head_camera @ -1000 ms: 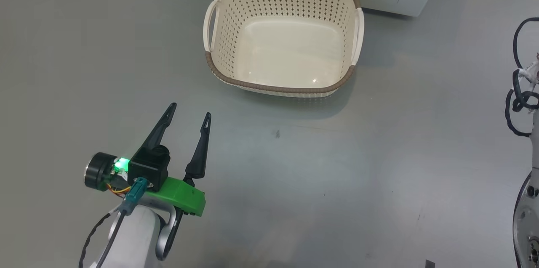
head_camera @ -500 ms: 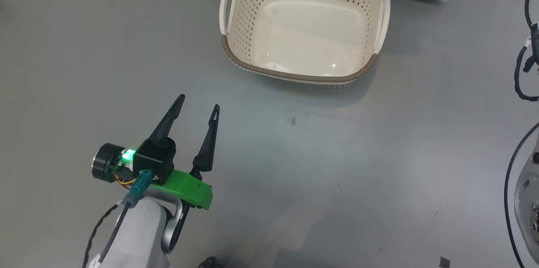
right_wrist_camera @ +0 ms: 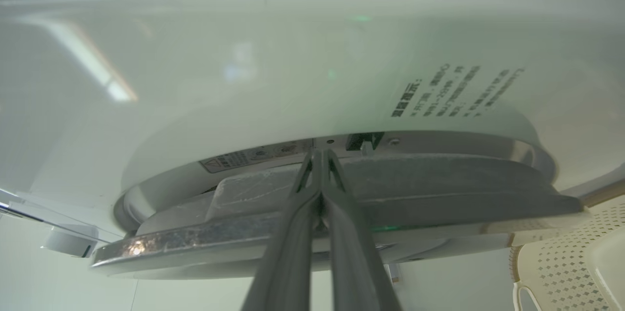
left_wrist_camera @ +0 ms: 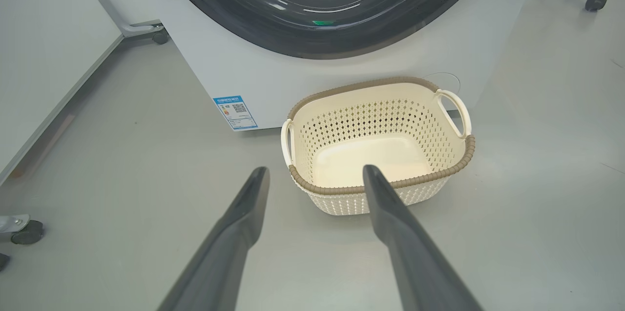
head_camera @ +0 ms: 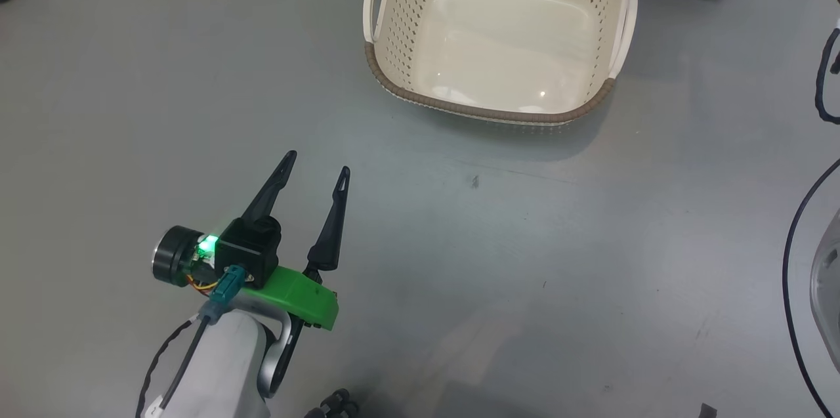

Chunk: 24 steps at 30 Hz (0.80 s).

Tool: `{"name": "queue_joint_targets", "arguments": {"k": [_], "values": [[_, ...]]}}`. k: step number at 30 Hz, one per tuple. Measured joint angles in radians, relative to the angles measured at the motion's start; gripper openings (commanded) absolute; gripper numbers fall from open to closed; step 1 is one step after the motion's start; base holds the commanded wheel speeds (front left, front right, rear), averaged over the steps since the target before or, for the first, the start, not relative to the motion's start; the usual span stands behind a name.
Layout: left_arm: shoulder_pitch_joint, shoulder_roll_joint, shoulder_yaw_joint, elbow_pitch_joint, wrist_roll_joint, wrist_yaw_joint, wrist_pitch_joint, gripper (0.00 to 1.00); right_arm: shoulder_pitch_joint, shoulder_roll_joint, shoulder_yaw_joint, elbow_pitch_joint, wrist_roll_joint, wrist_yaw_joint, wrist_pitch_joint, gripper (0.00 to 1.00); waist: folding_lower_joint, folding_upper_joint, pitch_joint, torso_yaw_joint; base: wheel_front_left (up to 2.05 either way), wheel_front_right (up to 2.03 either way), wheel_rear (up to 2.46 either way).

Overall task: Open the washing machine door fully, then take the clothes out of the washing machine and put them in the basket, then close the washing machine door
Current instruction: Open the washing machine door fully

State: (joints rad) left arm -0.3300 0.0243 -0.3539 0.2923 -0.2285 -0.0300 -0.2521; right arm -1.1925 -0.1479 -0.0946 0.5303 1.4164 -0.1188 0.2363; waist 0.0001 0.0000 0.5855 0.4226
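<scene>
Now, with shut right gripper [right_wrist_camera: 321, 153] seemingly tucked behind the big round black-ringed washing machine door [right_wrist_camera: 439, 189], lever outward slowly along the hinge arc; hold open left gripper [head_camera: 317, 162] clear, near the empty cream perforated basket [head_camera: 492, 114].

1. The left end effector [head_camera: 316, 164]: two long, tapering black fingers, each pierced by a small slot near its tip.
2. A bright green plastic bracket [head_camera: 308, 300] at the finger bases.
3. A black box-shaped camera housing [head_camera: 252, 250], beside a glowing green lamp [head_camera: 209, 244] and a black silver-rimmed cylinder [head_camera: 172, 265].
4. A teal plug [head_camera: 223, 288] carrying a thin black lead [head_camera: 190, 349]; fine orange wires [head_camera: 197, 285] beside it.
5. A smooth pale grey forearm [head_camera: 223, 365].
6. The right end effector [right_wrist_camera: 320, 157]: dark grey fingers with slotted tips.
7. A looping black cable [head_camera: 785, 267].
</scene>
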Motion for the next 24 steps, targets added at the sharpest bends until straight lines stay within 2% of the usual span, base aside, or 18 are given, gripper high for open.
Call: {"name": "queue_joint_targets", "arguments": {"k": [24], "values": [[-0.01,0.0,-0.033,0.005,-0.025,0.016,0.0,1.0,-0.111,-0.023,-0.001,0.117,0.055,-0.007,0.094,0.0,-0.0001,0.0,0.019,0.023,0.0,0.0,0.0]]}}
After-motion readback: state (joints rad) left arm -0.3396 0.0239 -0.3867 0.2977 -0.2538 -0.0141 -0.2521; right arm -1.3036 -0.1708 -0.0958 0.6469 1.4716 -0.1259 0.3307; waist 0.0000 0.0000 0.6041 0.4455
